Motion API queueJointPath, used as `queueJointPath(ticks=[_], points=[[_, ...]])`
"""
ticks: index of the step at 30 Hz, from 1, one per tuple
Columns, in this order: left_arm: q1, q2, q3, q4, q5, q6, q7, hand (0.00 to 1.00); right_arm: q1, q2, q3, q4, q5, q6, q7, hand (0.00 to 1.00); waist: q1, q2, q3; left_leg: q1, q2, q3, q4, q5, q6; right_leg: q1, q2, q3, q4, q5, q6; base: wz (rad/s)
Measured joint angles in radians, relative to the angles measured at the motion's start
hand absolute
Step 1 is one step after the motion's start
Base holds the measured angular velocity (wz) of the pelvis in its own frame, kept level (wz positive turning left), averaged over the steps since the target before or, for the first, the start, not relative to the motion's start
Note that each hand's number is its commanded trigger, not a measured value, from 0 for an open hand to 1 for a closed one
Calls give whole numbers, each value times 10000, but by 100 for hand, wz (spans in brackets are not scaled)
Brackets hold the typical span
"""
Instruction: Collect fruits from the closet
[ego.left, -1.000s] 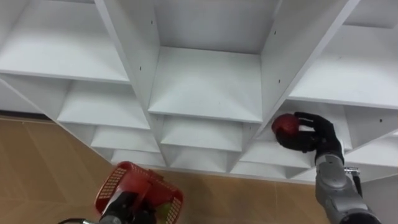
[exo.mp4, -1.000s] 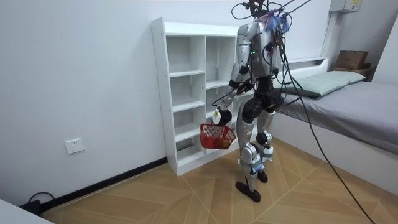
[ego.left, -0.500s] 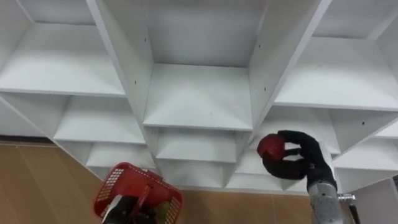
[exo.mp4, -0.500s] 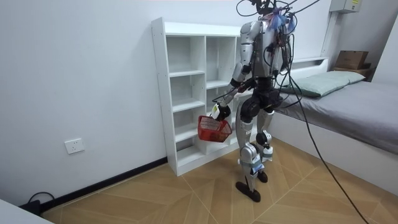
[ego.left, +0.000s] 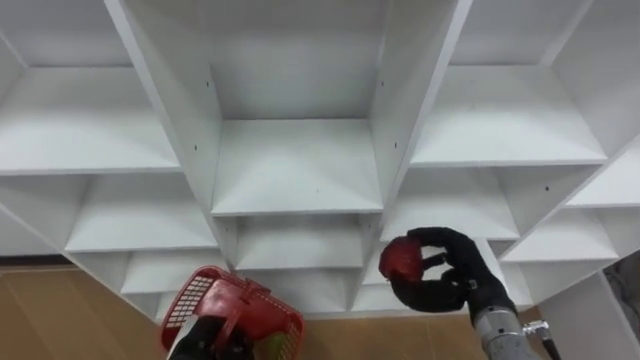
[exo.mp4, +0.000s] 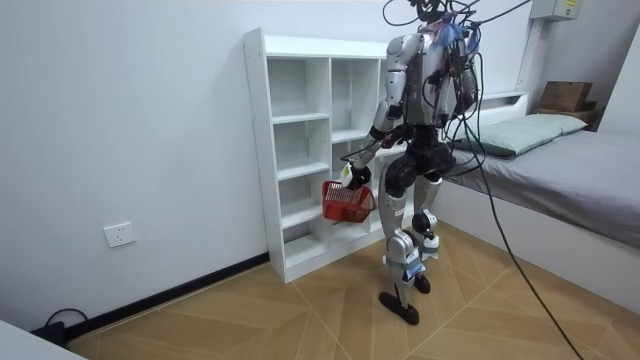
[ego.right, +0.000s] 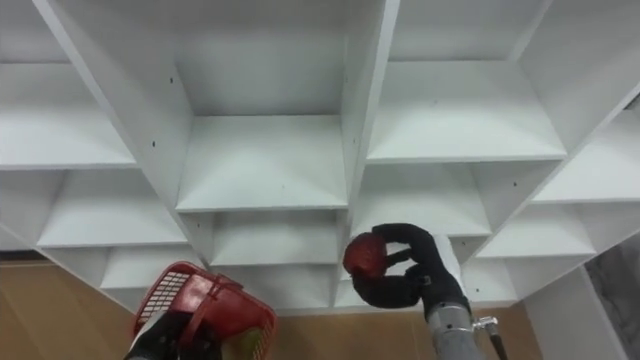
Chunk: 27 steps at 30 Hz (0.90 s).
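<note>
A red fruit (ego.left: 403, 258) sits in my right hand (ego.left: 452, 288), whose dark fingers are curled round it, in front of the lower shelves of the white closet (ego.left: 300, 170). A red mesh basket (ego.left: 238, 318) hangs at the lower left, with my left hand (ego.left: 203, 343) shut on its handle. Something pale green lies in the basket. The fruit is to the right of the basket and slightly higher, apart from it. In the room view I stand facing the closet (exo.mp4: 300, 150), holding the basket (exo.mp4: 347, 203) in front of its lower shelves.
The closet compartments in view hold nothing. Wooden floor (ego.left: 60, 310) lies below the closet. In the room view a bed (exo.mp4: 560, 170) stands close behind me on the room view's right, and a wall socket (exo.mp4: 118, 235) is low on the room view's left.
My right hand has brought the red fruit out of the right-hand compartment, leftwards towards the basket. The basket has risen a little. The eye view has shifted too.
</note>
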<state>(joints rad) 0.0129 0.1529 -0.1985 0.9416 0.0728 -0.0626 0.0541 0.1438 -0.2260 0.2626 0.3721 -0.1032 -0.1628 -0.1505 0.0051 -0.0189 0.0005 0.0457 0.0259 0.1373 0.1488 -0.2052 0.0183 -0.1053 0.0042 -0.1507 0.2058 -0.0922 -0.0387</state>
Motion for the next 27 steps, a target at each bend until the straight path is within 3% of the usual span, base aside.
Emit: queueJointPath(ticks=[8, 18, 27], points=[[-4, -61, 2, -13, -15, -7, -68, 100, 51, 36, 462, -425, -443, 108, 918, 100, 10, 29, 38, -9, -5, -10, -9, -2, 3, -3, -27, -31, -43, -17, 25, 0], [-193, -181, -26, -298, -31, -51, 8, 100, 29, 299, 761, -437, -906, 117, 1122, 100, 15, -3, 41, -181, -12, -26, -3, -6, 0, -226, -25, -136, 2, -36, 13, 0], [-293, -283, -36, -298, -49, -51, -110, 100, -261, 346, 1101, -428, -2358, 347, 1609, 100, 157, -92, 93, -270, -3, -30, 31, -6, 0, -276, -55, -168, -9, -34, 10, 0]])
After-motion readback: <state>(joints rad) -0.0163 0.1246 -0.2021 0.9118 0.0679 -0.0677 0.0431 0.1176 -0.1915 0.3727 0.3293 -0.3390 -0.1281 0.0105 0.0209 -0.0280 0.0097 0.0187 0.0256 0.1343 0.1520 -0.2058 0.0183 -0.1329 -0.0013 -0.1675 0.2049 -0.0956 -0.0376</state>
